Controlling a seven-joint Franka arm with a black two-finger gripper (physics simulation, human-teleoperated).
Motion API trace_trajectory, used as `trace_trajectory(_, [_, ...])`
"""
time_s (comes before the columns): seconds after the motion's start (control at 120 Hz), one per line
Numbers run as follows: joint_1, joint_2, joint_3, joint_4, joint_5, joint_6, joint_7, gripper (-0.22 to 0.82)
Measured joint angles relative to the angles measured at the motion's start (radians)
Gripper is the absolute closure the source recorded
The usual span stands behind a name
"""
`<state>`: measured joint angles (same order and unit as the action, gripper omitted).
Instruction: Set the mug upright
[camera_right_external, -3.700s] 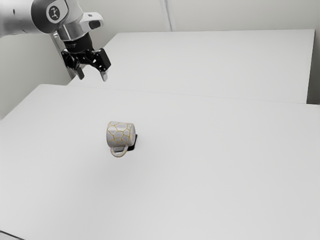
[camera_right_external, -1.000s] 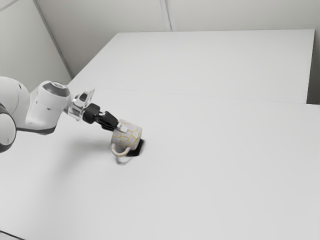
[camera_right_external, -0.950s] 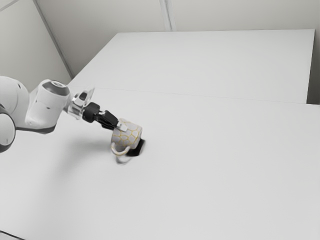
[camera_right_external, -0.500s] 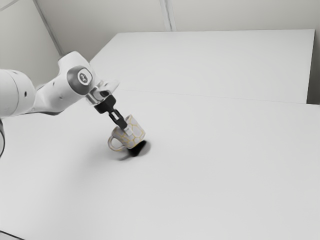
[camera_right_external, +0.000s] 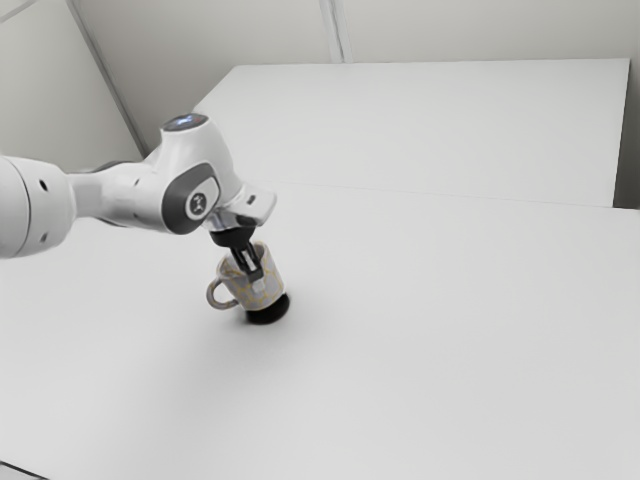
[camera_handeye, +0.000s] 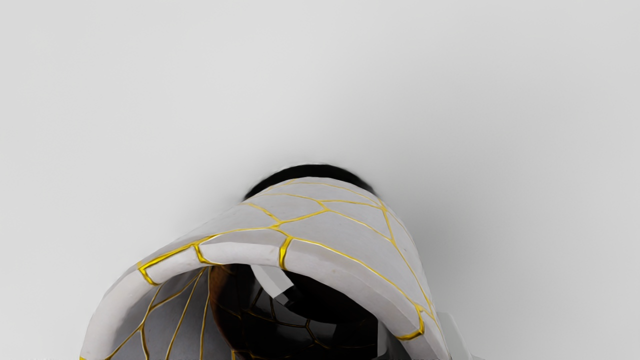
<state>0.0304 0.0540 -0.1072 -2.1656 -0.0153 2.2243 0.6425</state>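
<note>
My claw (camera_right_external: 254, 276) is closed on the wall of the mug (camera_right_external: 273, 287), one finger inside. Its long axis leans, base beyond my fingertips towards the desk (camera_right_external: 400, 350); levelling that base should come next.

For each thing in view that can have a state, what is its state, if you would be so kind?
Mug: tilted, mouth facing upward, not yet upright.
Handle: free of the gripper.
Gripper: shut on the mug's wall, one jaw inside, one outside.
</note>
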Motion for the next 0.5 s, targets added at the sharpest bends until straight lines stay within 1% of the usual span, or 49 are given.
trace_trajectory(0.242, [-0.001, -0.059, -0.032, -0.081, 0.024, 0.034, -0.151, 0.79])
trace_trajectory(0.433, [-0.023, -0.055, -0.039, -0.103, 0.05, 0.049, -0.245, 0.78])
trace_trajectory(0.442, [-0.024, -0.053, -0.04, -0.103, 0.051, 0.05, -0.249, 0.78])
trace_trajectory(0.5, [-0.03, -0.05, -0.042, -0.103, 0.047, 0.052, -0.267, 0.65])
